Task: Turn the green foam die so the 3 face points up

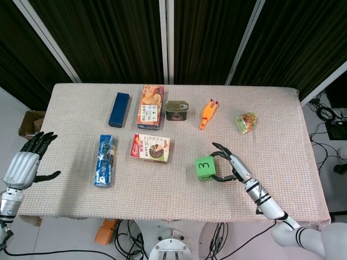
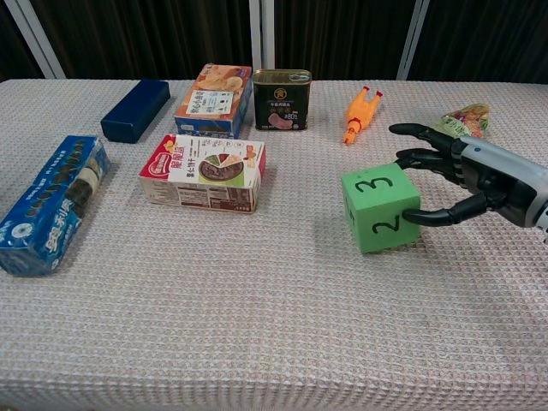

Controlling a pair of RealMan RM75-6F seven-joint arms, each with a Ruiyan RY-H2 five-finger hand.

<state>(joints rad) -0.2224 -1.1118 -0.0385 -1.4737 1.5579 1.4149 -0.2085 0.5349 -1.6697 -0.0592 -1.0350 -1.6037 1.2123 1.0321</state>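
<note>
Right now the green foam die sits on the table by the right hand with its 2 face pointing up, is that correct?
Not quite: the green foam die by the right hand shows its 3 face up, as the head view makes plain; the 2 is on a side face.

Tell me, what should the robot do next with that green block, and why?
Probably just spread its fingers and draw the right hand back to the right. The green die sits flat on the table with its 3 face up and the 2 toward the chest camera, so the turn looks done. The thumb tip seems to touch the die's side, so a gentle release should avoid tipping it.
</note>
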